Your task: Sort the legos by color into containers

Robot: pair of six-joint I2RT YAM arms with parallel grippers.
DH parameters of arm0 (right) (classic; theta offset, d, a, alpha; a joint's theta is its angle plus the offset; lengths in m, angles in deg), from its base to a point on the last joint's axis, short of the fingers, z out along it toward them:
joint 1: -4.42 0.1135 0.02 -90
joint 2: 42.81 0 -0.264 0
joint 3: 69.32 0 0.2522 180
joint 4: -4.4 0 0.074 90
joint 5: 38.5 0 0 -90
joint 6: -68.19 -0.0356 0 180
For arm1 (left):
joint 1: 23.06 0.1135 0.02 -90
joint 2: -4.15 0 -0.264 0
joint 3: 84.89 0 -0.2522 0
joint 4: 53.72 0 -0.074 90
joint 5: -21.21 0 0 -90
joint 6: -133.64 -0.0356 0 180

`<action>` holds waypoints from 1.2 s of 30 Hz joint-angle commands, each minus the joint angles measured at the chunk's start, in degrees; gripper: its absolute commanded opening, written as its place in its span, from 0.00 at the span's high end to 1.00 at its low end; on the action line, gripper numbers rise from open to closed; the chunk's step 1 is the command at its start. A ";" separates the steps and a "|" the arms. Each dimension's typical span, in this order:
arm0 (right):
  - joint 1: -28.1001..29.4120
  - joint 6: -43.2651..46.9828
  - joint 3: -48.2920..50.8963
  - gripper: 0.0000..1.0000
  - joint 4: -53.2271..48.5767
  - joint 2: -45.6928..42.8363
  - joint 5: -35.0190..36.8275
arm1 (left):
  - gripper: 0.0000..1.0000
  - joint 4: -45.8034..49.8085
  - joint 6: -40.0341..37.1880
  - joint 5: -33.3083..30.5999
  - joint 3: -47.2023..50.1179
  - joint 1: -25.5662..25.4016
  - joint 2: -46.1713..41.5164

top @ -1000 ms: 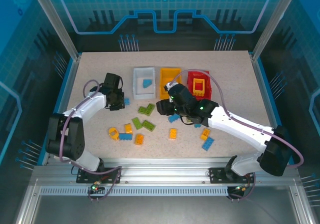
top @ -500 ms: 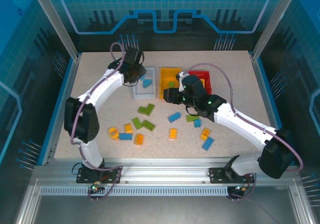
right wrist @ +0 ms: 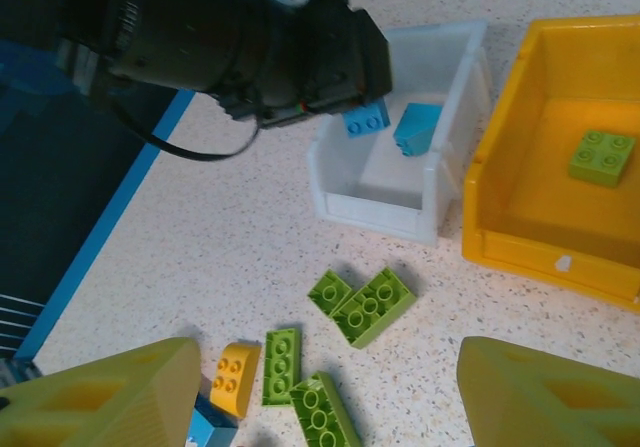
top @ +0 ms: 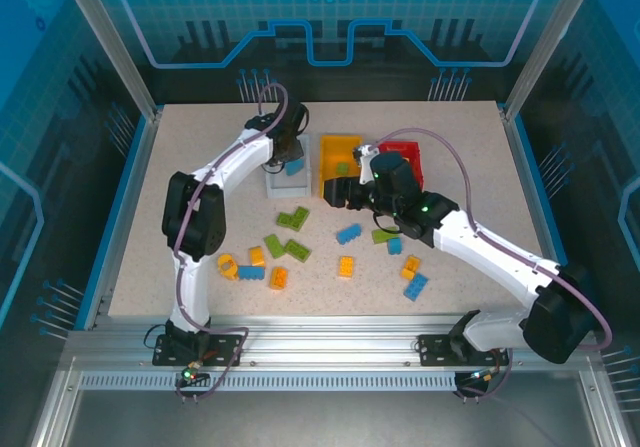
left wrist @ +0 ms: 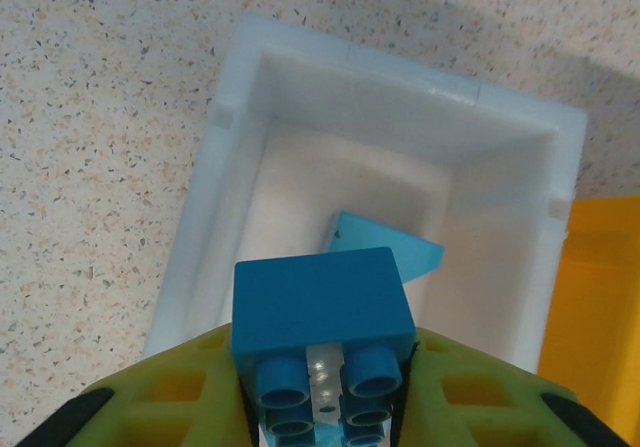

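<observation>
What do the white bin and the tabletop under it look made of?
White bin: likely molded plastic, with smooth, slightly glossy walls, rounded edges and small notches in the rim. Tabletop: beige, speckled, stone-look and matte; possibly laminate or composite.

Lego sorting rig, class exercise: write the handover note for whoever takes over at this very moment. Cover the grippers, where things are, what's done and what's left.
Left gripper: shut on a blue brick, held above the white bin.
Right gripper: open and empty, near the yellow bin.
Done: one blue piece lies in the white bin, and one green brick lies in the yellow bin. Red bin: contents hidden by the right arm.
Left: release the held brick, then sort the loose bricks on the table: green, blue and yellow-orange.
</observation>
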 commanded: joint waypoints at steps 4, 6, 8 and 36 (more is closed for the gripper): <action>-0.96 -0.76 2.66 0.30 1.21 -3.75 -1.13 | 0.64 3.46 -1.48 -2.52 -1.14 -1.35 2.15; -0.97 -0.70 3.04 0.29 0.25 -4.41 -0.86 | 0.58 3.46 -1.48 -2.48 -1.13 -1.62 1.69; -1.08 -0.59 3.28 0.28 -0.74 -4.98 -0.61 | 0.52 3.72 -1.56 -2.50 -1.55 -1.92 0.80; -14.81 -17.97 16.17 0.32 -34.92 -2.69 7.86 | 0.36 -26.83 -1.41 20.42 49.33 -35.52 -51.15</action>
